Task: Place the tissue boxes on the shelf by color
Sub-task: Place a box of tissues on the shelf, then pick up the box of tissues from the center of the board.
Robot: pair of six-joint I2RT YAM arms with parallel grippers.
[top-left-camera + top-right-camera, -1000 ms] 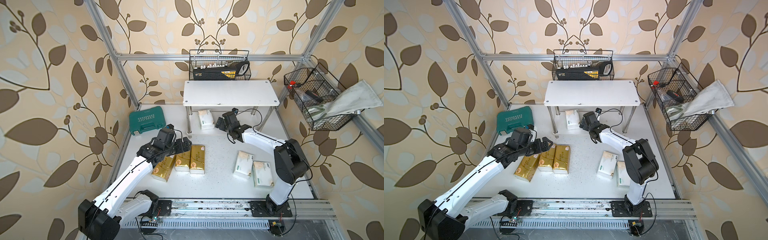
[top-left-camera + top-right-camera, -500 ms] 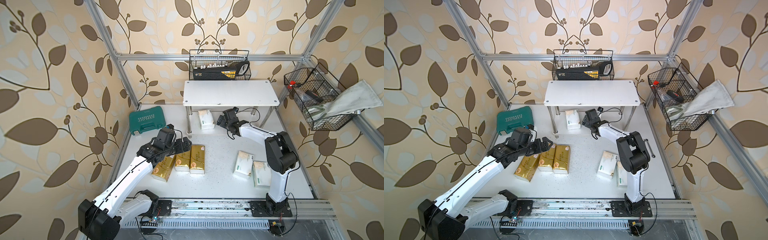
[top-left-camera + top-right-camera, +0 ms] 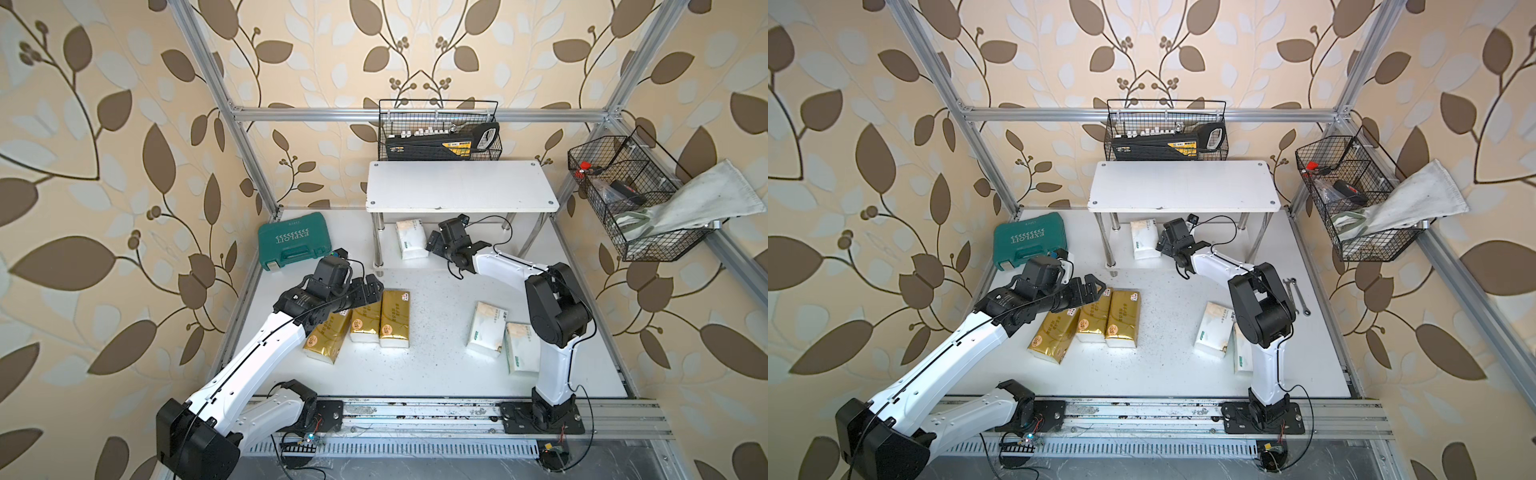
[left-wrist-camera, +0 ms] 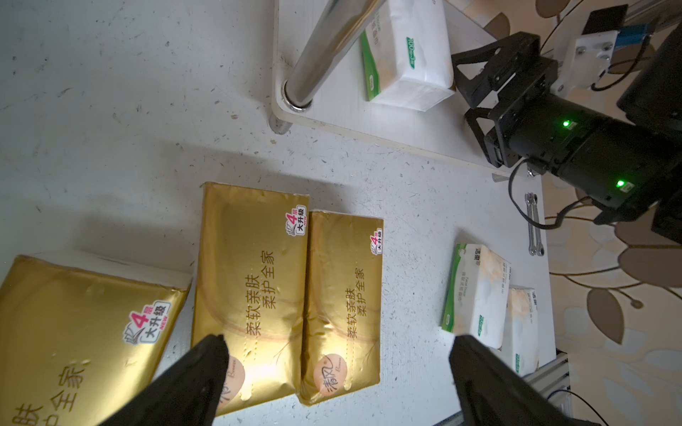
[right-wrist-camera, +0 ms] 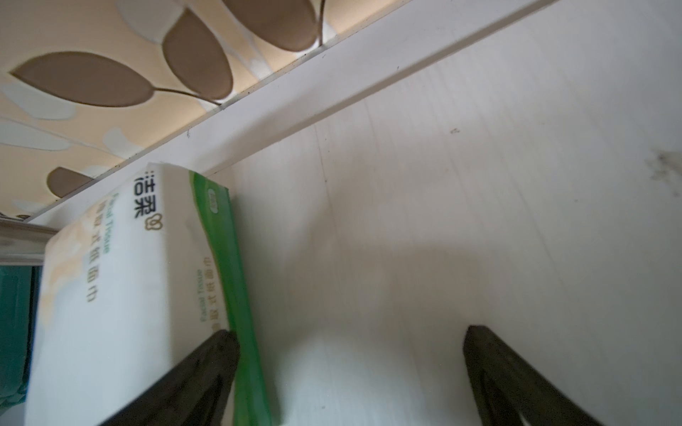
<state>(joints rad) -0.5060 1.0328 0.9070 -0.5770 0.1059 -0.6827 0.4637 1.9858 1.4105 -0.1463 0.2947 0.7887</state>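
The white two-tier shelf (image 3: 457,187) (image 3: 1183,185) stands at the back. One white-and-green tissue box (image 3: 409,239) (image 3: 1144,239) (image 5: 121,287) lies on its lower board (image 5: 443,221). My right gripper (image 3: 432,245) (image 5: 350,335) is open beside it, one fingertip (image 5: 225,343) over the pack's green edge. Three gold tissue boxes (image 3: 395,318) (image 3: 365,320) (image 3: 326,336) lie side by side on the table. My left gripper (image 3: 374,286) (image 4: 337,343) hovers open over their far ends, holding nothing. Two more white tissue boxes (image 3: 486,328) (image 3: 521,347) lie by the right arm.
A teal tool case (image 3: 293,241) sits at the back left. Black wire baskets hang behind the shelf (image 3: 438,133) and on the right wall (image 3: 627,199), with a cloth (image 3: 706,199) draped out. Two wrenches (image 3: 1293,291) lie at the table's right. A chrome shelf leg (image 4: 324,48) stands near the gold packs.
The right arm's elbow has swung in and up, and its gripper has edged left toward the white pack under the shelf. The left arm has not moved.
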